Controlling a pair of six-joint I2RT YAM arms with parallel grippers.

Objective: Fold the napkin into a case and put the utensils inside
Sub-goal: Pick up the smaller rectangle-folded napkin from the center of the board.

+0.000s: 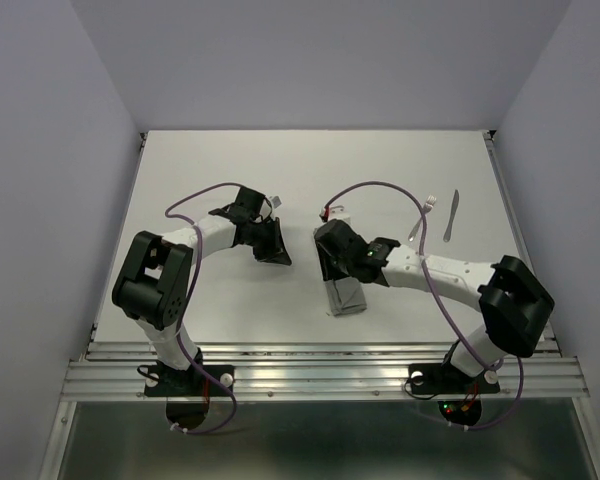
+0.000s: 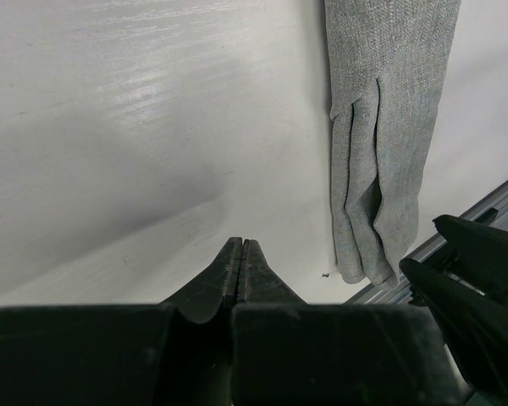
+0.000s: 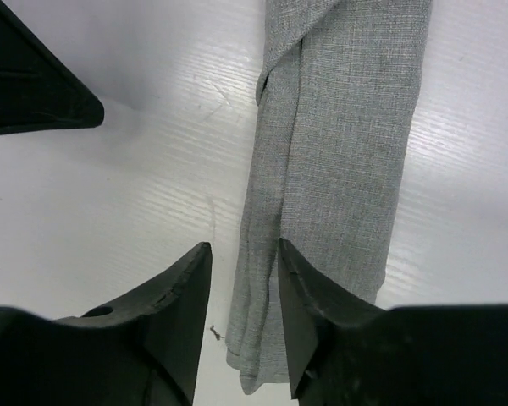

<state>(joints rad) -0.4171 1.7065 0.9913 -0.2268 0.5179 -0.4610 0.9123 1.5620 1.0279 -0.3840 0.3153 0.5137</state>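
Note:
The napkin (image 1: 348, 297) lies as a narrow, layered grey strip, the case, near the table's front middle; it also shows in the left wrist view (image 2: 389, 127) and the right wrist view (image 3: 339, 169). My right gripper (image 1: 330, 275) (image 3: 243, 249) is open just above it, its fingers either side of the strip's layered left edge near the near end. My left gripper (image 1: 278, 252) (image 2: 241, 247) is shut and empty over bare table, left of the strip. The fork (image 1: 421, 220) and the knife (image 1: 452, 215) lie side by side at the back right.
The table's metal front rail (image 1: 320, 375) runs just past the strip's near end. A small dark speck (image 3: 216, 331) lies by that end. The right gripper's black body (image 2: 474, 279) is close to the left gripper, and the left one shows in the right wrist view (image 3: 25, 76).

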